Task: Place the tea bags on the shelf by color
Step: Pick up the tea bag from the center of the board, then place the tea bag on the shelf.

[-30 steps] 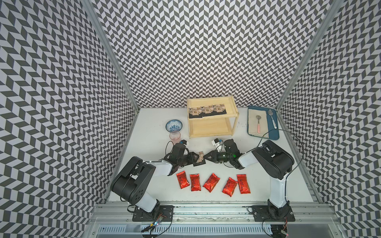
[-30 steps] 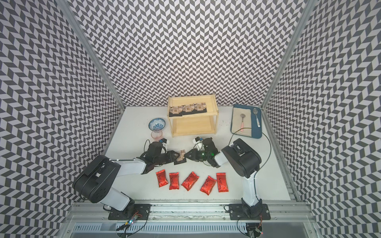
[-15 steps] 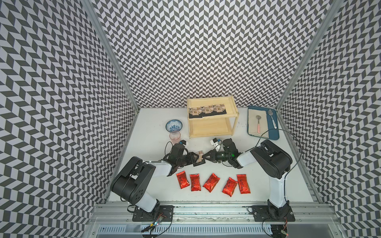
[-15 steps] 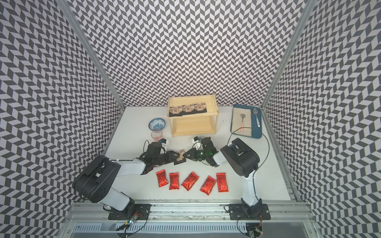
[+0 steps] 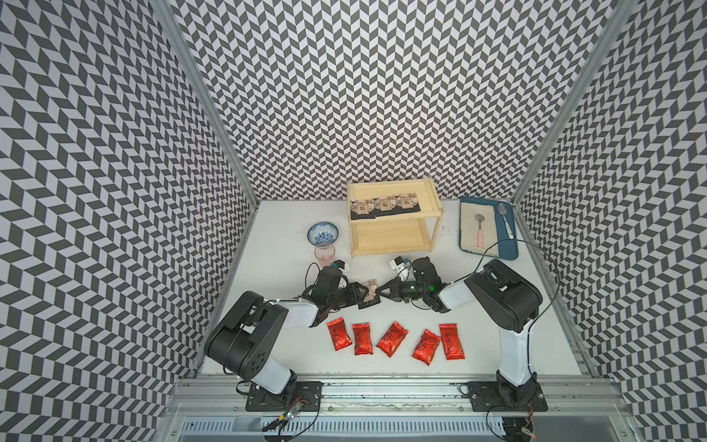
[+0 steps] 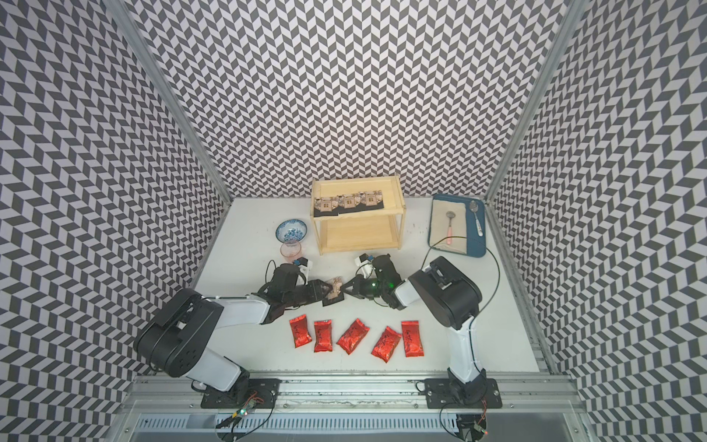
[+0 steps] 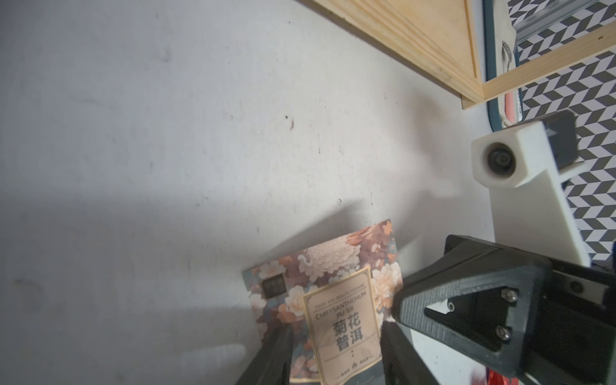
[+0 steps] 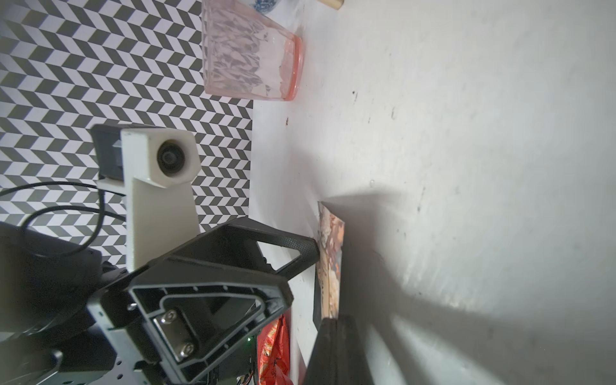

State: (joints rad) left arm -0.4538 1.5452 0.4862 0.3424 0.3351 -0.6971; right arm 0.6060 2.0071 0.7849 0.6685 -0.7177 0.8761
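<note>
A black tea bag (image 5: 369,292) with a beige floral print hangs tilted just above the table between both arms. My left gripper (image 5: 359,295) grips it by its sides; in the left wrist view the tea bag (image 7: 336,300) sits between the two fingers. My right gripper (image 5: 382,291) is shut on the bag's opposite edge; the right wrist view shows that bag (image 8: 330,263) edge-on, running into the closed jaws. Three black tea bags (image 5: 384,203) lie on the top tier of the wooden shelf (image 5: 390,237). Several red tea bags (image 5: 391,338) lie in a row near the front.
A blue-patterned bowl (image 5: 322,233) and a pink glass (image 5: 325,254) stand left of the shelf, just behind my left arm. A blue tray (image 5: 510,247) with two spoons lies at the back right. The shelf's lower tier holds nothing.
My right gripper has moved a little left and closed onto the edge of the black tea bag that my left gripper holds. The left arm has stayed put.
</note>
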